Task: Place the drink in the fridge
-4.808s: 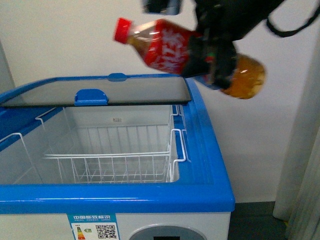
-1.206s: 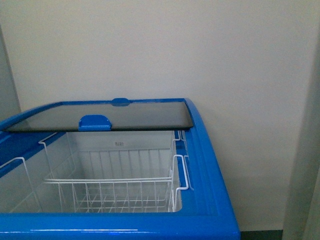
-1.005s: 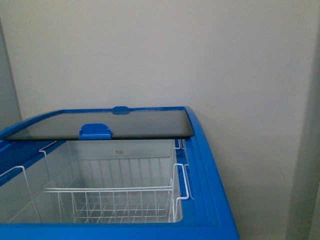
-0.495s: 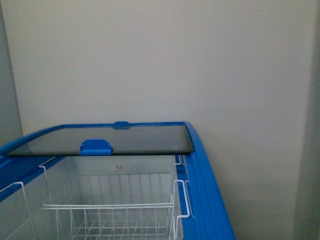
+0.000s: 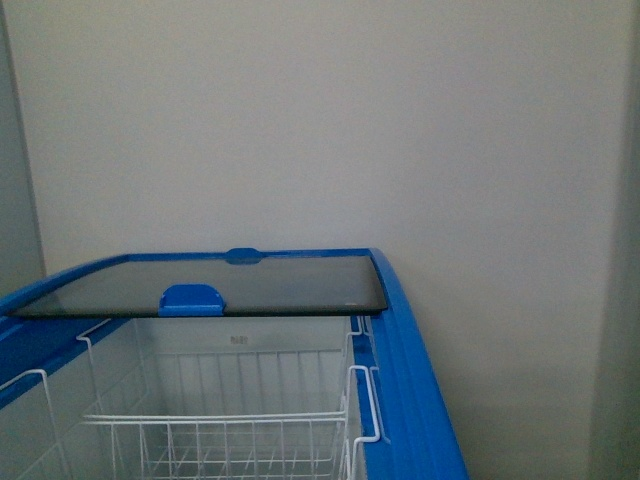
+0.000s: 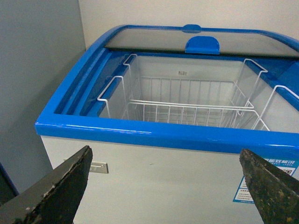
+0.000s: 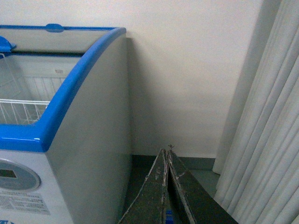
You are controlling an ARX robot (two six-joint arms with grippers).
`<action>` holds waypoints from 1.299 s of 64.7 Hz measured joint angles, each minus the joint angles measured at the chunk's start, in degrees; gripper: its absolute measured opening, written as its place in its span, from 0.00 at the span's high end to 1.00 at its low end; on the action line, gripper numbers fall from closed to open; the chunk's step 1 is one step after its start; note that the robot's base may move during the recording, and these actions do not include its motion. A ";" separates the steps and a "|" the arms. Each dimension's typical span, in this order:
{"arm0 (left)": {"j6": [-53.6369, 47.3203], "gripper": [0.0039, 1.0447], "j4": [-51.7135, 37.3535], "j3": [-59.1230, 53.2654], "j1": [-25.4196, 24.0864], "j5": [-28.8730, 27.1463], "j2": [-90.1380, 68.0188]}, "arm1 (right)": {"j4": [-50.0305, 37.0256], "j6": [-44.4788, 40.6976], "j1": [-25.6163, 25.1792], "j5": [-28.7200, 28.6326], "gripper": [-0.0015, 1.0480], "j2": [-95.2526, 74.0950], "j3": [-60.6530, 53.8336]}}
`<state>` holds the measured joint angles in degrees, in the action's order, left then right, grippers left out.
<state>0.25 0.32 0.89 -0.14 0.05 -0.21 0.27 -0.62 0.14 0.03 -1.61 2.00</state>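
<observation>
No drink shows in any view; the fridge (image 5: 400, 330) stands open, its basket (image 6: 187, 109) bare where visible. Left end effector (image 6: 163, 186) is spread, right end effector (image 7: 167, 186) pressed together and empty. Judging by that, placement seems done; next, sliding the lid (image 5: 215, 285) shut.

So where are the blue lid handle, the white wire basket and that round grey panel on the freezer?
blue lid handle (image 6: 202, 45), left wrist view, middle of the handle.
white wire basket (image 6: 187, 103), left wrist view, its top rail.
round grey panel (image 7: 14, 176), right wrist view, its grey face.
</observation>
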 joint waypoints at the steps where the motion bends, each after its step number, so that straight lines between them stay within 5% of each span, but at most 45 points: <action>1: 0.00 0.08 0.00 0.00 0.00 -0.02 0.00 | 0.02 0.00 0.00 -0.13 0.97 0.17 -0.07; 22: 0.00 0.08 0.00 0.00 0.00 0.02 0.00 | -0.09 -0.04 -0.02 -0.04 0.97 1.27 -0.11; 57: 0.00 0.08 0.00 0.00 0.00 0.02 0.00 | -0.09 0.00 -0.02 -0.04 0.06 1.29 -0.11; 84: 0.00 0.08 0.00 0.00 0.00 0.02 0.00 | -0.09 0.04 -0.02 -0.04 0.07 1.29 -0.11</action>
<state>0.25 0.32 0.89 -0.14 0.08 -0.21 0.19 -0.58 0.12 -0.01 -0.32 1.89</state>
